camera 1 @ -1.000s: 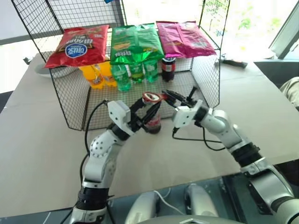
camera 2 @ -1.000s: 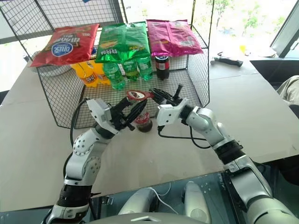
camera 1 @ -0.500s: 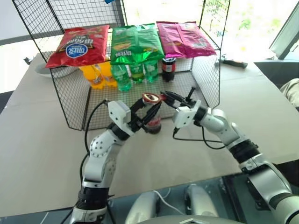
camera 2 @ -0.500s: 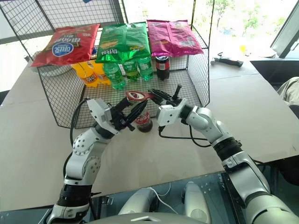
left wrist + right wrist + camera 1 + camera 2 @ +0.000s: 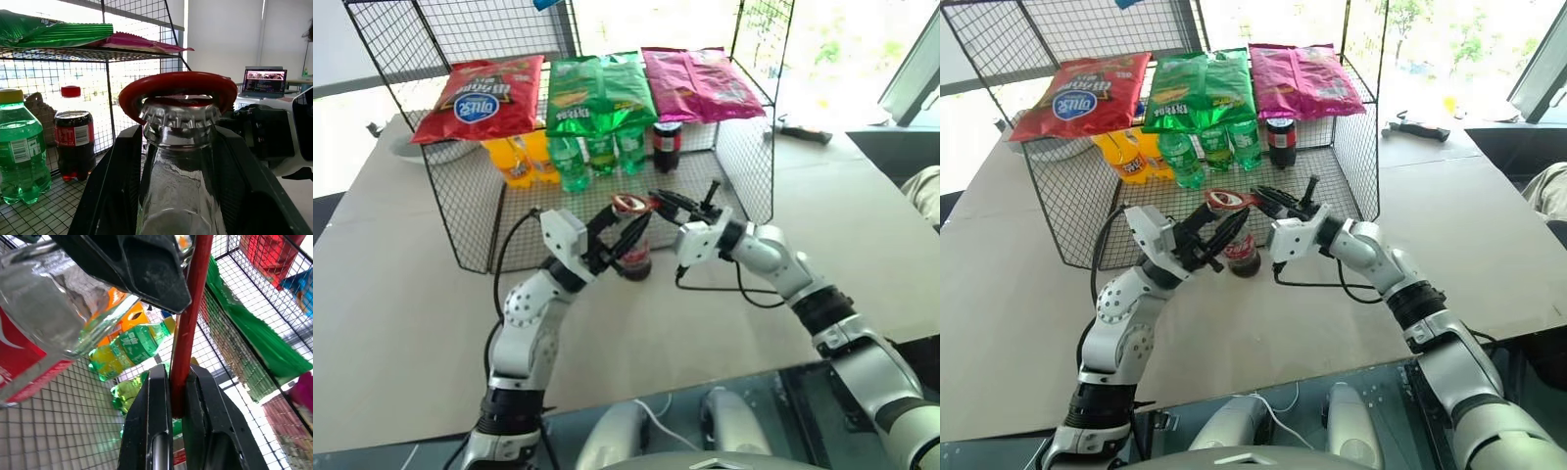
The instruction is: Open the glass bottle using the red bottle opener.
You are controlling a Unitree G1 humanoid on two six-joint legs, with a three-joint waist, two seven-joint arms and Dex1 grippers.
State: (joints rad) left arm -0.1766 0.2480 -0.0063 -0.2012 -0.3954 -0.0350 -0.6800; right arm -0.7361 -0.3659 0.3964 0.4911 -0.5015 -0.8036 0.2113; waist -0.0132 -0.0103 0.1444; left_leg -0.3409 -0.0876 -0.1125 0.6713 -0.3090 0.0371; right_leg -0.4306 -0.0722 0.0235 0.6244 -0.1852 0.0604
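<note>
The glass bottle [image 5: 634,253] stands on the table in front of the wire cage, dark liquid low in it and a red label band. My left gripper [image 5: 178,142] is shut on its clear neck, one black finger [image 5: 115,186] on each side. The red bottle opener [image 5: 178,87] lies with its ring head over the crown cap [image 5: 179,115]. My right gripper [image 5: 178,382], reaching in from the right [image 5: 662,202], is shut on the opener's flat red handle [image 5: 191,308].
A wire mesh cage [image 5: 744,157] stands just behind, with snack bags [image 5: 597,88] on its top shelf. Under them are green bottles [image 5: 597,152], orange bottles [image 5: 514,157] and a squat dark bottle [image 5: 666,145]. A dark tool [image 5: 800,129] lies on the table at far right.
The right forearm has shifted slightly. Both grippers, the bottle and the opener stay where they were.
</note>
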